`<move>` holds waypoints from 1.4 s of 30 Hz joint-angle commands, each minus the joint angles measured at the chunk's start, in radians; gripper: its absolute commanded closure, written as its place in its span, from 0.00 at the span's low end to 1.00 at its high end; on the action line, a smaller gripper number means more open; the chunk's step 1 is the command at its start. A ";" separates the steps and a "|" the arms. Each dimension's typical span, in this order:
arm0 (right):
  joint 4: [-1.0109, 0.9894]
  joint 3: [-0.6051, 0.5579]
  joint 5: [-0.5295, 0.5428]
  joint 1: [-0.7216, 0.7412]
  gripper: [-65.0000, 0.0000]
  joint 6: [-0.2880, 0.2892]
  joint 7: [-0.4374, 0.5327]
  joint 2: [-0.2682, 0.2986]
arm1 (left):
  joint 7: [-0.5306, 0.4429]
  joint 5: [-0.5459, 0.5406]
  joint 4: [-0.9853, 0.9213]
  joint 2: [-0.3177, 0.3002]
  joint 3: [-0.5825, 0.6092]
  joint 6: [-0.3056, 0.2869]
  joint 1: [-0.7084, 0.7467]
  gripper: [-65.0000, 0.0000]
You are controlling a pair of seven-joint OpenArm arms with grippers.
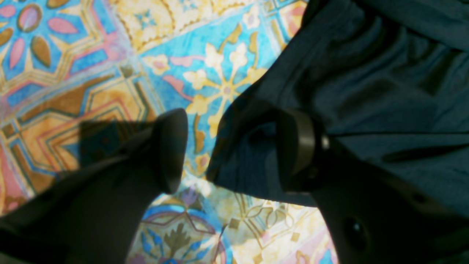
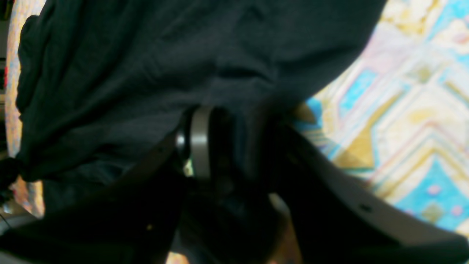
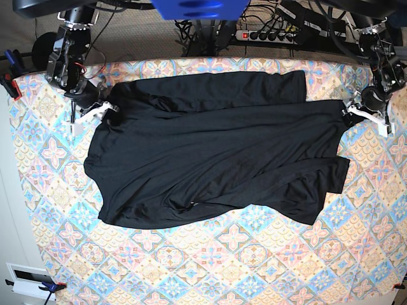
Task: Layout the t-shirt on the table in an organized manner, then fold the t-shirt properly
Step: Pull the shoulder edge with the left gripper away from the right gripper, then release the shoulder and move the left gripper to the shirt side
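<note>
Base view: black t-shirt (image 3: 210, 159) spread across patterned bench (image 3: 222, 267). My left gripper (image 1: 231, 150) gapes wide at shirt's edge; my right gripper (image 2: 234, 146) straddles fabric, jaws parted.

Along the top edge of the base view, beyond the patterned surface, lies a strip of grey-brown carpeted floor (image 3: 146, 38). A white multi-socket power strip (image 3: 272, 35) sits at the lower left corner by black cables. A round black object (image 3: 42, 46) rests at the far upper left. Down the left edge runs a pale off-white floor or wall band (image 3: 7, 210). Light is bright and even.
</note>
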 commanded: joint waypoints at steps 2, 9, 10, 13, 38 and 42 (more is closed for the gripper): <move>0.000 0.012 -0.048 -0.002 0.68 -0.033 -0.015 0.030 | -0.019 -0.030 0.019 -0.021 -0.010 -0.002 -0.018 0.39; 0.011 0.130 -0.053 0.021 0.68 -0.034 -0.017 0.032 | -0.019 -0.178 0.027 -0.023 -0.061 -0.002 -0.024 0.39; 0.020 0.135 -0.053 0.038 0.68 -0.034 -0.017 0.032 | -0.016 -0.208 0.027 -0.018 -0.094 -0.002 -0.024 0.39; 0.046 0.138 -0.053 0.059 0.68 -0.036 -0.017 0.032 | -0.018 -0.323 0.033 0.025 -0.186 -0.002 -0.033 0.39; 0.134 0.003 -0.054 0.139 0.68 -0.036 -0.072 0.026 | -0.019 -0.165 -0.133 0.148 -0.258 0.007 -0.294 0.40; 0.134 0.003 -0.054 0.137 0.68 -0.036 -0.072 0.026 | -0.019 -0.135 -0.225 0.175 -0.249 0.007 -0.366 0.40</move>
